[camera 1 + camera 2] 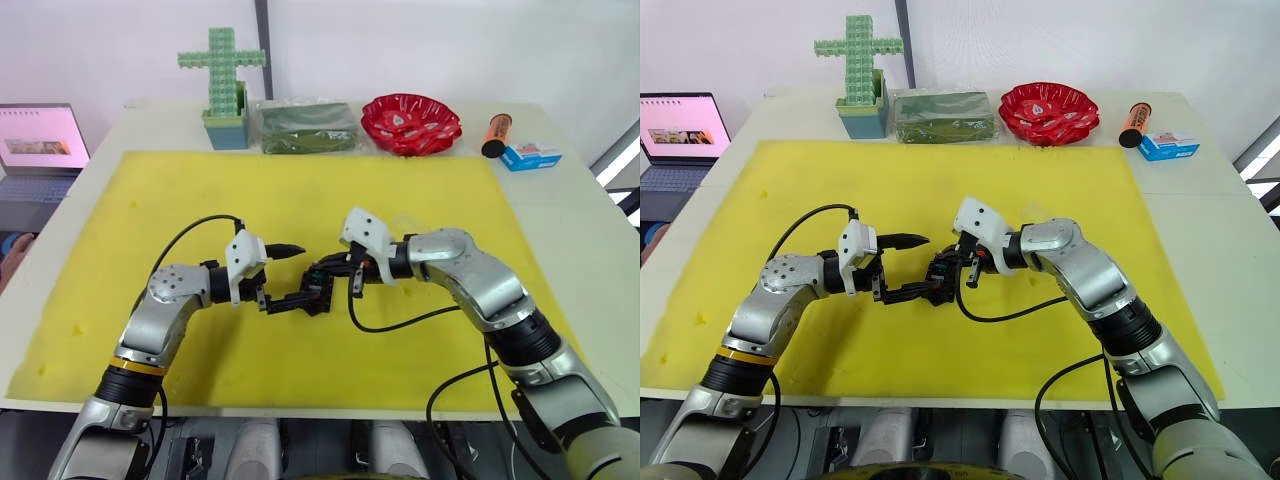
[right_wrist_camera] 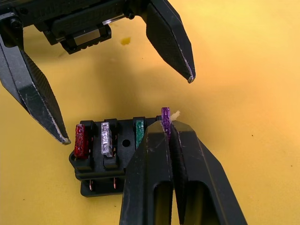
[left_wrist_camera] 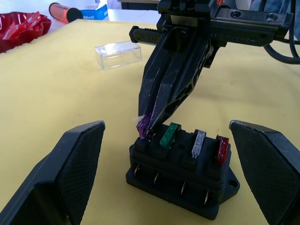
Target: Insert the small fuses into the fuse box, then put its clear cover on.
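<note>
Table (image 1: 575, 215) under yellow mat (image 1: 420, 190), laptop (image 1: 40, 145) beside.

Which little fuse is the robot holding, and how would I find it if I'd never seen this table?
Look at the middle of the yellow mat, where the small black fuse box sits between the two arms. The right end effector pinches the purple fuse at one end of the box's row. It's the only purple one; beside it stand the green fuse, grey fuse and red fuse.
</note>
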`<state>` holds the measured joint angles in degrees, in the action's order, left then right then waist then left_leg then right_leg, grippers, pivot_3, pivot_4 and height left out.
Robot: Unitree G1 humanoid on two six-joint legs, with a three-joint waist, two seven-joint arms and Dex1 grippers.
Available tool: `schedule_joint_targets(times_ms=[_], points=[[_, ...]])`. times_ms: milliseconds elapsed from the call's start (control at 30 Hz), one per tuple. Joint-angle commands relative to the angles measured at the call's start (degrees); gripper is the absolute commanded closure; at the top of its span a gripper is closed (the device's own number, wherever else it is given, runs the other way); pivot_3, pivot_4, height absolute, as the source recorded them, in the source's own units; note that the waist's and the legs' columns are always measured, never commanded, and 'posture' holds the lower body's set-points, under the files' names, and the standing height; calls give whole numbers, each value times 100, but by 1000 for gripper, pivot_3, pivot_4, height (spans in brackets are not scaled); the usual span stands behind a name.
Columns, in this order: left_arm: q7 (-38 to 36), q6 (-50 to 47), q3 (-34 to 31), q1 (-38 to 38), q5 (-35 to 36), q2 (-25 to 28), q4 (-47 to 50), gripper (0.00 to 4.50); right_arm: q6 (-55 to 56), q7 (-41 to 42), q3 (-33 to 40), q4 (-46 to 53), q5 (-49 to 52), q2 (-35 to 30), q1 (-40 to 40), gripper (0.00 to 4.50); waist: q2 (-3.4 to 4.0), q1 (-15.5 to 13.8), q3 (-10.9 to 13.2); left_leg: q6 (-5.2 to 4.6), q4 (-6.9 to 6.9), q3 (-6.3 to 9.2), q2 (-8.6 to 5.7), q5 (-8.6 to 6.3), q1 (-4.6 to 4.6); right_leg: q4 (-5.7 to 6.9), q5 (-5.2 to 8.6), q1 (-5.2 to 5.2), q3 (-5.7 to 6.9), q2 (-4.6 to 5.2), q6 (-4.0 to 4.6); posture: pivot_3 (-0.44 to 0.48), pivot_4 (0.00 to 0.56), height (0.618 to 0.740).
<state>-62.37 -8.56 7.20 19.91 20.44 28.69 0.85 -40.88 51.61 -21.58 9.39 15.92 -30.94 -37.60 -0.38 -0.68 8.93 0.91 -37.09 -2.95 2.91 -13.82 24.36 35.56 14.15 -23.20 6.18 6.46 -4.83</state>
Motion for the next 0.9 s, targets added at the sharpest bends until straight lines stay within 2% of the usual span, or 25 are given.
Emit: schedule_joint_targets(times_ms=[33, 900], points=[[7, 1, -35, 45, 10, 21, 156, 0, 130, 24, 95, 135, -100, -56, 2, 4492, 0, 0, 0, 0, 0, 0, 0, 0, 0, 0, 0, 0, 0, 0, 0, 0, 150, 740], [79, -62, -86, -15, 24, 80, 257, 0, 72, 128, 50, 36, -197, 162, -10, 4492, 0, 3, 0, 0, -1, 0, 0, 0, -3, 8, 0, 0, 0, 0, 0, 0, 150, 740]])
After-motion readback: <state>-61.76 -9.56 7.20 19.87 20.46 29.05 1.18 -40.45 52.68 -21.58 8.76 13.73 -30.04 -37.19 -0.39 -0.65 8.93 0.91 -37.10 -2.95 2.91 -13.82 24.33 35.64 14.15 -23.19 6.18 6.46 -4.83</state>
